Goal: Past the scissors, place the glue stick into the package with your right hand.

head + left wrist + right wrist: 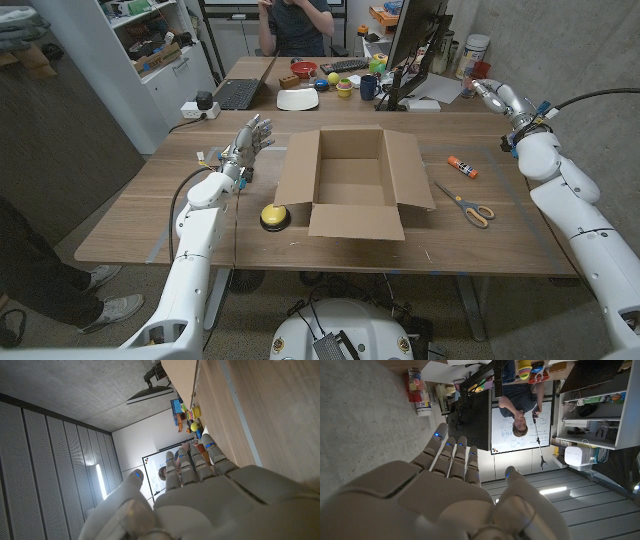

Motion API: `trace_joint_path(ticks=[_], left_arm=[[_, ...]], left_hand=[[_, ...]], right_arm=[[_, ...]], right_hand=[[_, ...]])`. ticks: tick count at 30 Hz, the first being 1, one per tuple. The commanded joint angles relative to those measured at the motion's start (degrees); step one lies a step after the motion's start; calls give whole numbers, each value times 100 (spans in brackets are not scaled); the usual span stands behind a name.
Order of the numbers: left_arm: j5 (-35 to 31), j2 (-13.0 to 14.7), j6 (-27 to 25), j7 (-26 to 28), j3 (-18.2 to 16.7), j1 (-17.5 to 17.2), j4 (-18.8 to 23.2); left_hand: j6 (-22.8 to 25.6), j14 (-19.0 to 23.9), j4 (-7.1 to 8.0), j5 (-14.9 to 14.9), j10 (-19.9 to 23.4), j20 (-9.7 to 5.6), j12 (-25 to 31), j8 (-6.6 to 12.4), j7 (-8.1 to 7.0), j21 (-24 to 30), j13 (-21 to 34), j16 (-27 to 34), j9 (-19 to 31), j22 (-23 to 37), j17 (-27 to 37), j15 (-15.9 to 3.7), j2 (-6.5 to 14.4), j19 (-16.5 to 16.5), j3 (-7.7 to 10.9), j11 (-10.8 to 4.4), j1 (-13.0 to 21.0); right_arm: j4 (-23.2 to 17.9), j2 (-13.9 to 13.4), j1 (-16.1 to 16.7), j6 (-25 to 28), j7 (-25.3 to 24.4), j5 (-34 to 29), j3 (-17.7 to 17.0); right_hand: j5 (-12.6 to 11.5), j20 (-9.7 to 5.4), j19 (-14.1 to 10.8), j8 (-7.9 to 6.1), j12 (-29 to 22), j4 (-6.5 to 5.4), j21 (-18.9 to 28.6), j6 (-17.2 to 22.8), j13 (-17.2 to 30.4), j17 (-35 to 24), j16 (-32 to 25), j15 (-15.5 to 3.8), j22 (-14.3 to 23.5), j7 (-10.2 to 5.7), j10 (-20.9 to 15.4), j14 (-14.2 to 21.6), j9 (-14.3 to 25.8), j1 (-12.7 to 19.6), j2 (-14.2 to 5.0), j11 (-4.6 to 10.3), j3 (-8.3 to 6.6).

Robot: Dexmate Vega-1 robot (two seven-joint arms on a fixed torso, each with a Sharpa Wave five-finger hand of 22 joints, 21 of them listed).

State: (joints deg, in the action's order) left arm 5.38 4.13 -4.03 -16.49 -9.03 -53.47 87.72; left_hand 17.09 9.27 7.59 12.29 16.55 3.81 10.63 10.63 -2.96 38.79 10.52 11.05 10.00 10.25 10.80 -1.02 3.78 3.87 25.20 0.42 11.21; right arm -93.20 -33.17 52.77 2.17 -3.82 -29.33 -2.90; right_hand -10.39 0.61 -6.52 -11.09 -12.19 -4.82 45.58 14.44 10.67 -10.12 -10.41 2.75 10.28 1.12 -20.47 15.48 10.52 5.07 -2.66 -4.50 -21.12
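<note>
Nothing done yet: the glue stick (462, 167) lies on the desk (150, 215) beyond the scissors (466, 205), outside the open package (352, 183). The right robot hand (493, 97) hangs well away, seemingly spread and empty; the left robot hand (251, 137) is spread too.

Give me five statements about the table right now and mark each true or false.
1. The glue stick is already in the box. False: it lies on the table, right of the box.
2. The scissors lie nearer the robot than the glue stick. True.
3. The right hand holds the glue stick. False: it is raised and empty.
4. The box flaps are open. True.
5. The yellow button sits right of the box. False: it sits at the box's left front corner.
</note>
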Motion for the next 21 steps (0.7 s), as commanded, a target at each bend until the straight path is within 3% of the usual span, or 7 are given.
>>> trace_joint_path(ticks=[1,9,21], left_arm=[[-41,-26,24,40,2,-5,68],[-80,-49,41,101,51,-2,37],[-85,-70,60,157,77,-35,60]], left_hand=[[11,18,-13,21,-8,-20,25,29,9,2,22,46,30,29,7,13,28,43,16,54,22],[14,15,-14,18,-7,-20,25,30,13,-4,22,45,30,32,7,15,27,41,13,43,22],[14,10,-15,14,-13,-20,23,31,11,-17,22,45,30,35,7,8,16,26,3,42,19]], right_arm=[[-54,-103,31,553,-25,-775,72],[-103,-229,4,1084,260,-1254,235],[-21,-334,-93,1238,448,-1461,386]], right_hand=[[-21,18,-74,-22,-42,63,-5,75,16,-11,-48,18,13,14,-62,69,18,39,87,-3,-5],[-22,17,-85,-19,-36,127,-19,82,15,-4,-38,27,12,13,-50,69,17,94,152,6,9],[-36,27,-183,-7,-24,322,-31,41,15,4,-32,18,4,27,-25,98,15,302,290,39,13]])
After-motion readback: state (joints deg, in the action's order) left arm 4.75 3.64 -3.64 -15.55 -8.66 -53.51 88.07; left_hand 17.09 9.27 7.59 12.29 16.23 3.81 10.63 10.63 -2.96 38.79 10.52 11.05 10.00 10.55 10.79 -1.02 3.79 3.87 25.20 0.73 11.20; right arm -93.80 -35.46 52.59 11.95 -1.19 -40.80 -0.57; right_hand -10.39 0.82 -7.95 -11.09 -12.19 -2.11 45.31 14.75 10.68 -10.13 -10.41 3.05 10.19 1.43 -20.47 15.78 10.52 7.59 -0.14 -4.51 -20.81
